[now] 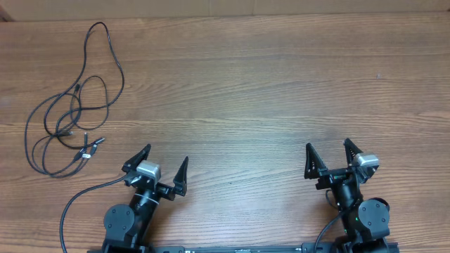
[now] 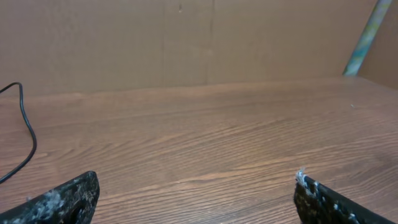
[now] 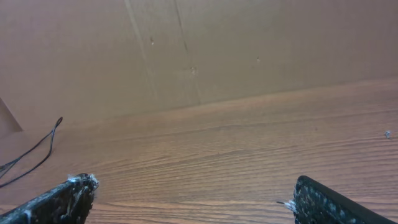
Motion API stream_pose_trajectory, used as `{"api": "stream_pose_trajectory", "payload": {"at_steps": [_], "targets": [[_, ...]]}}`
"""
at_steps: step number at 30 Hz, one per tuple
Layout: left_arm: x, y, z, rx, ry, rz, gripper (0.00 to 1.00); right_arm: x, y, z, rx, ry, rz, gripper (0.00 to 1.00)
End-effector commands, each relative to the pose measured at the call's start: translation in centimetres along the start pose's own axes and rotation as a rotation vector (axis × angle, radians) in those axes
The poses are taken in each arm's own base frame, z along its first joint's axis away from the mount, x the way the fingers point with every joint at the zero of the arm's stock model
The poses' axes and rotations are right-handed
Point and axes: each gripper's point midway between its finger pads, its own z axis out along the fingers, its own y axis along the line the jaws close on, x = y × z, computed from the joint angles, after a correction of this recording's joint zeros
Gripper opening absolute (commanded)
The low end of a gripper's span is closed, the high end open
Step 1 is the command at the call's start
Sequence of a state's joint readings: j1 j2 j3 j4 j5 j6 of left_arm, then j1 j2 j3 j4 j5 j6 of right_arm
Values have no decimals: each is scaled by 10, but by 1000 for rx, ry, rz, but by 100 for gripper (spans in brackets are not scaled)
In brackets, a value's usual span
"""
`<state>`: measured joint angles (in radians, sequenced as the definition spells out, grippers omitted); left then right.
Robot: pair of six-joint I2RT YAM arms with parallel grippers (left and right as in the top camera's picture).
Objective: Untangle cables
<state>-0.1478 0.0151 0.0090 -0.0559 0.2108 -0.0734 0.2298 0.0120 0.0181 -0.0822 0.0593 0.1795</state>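
Nearby, cables (image 1: pixel 74 102) (looped) on table (image 1: pixel 281 91).

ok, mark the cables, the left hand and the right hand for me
cables (image 1: pixel 89 149), overhead view, plug ends at the tangle's near edge.
left hand (image 1: pixel 166 152), overhead view, midway between its open fingertips.
right hand (image 1: pixel 327 143), overhead view, midway between its open fingertips.
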Motion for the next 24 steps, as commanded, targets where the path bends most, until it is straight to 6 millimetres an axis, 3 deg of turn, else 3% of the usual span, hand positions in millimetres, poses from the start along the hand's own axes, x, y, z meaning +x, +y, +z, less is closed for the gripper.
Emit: {"api": "stream_pose_trajectory", "payload": {"at_steps": [1, 14, 24], "targets": [[0, -4, 0, 23, -6, 23, 100, 2, 0, 0, 0, -4, -6, 100], [1, 22, -2, -122, -3, 12, 99, 2, 0, 0, 0, -4, -6, 100], [2, 25, -2, -137, -1, -1, 99, 2, 0, 0, 0, -4, -6, 100]]}}
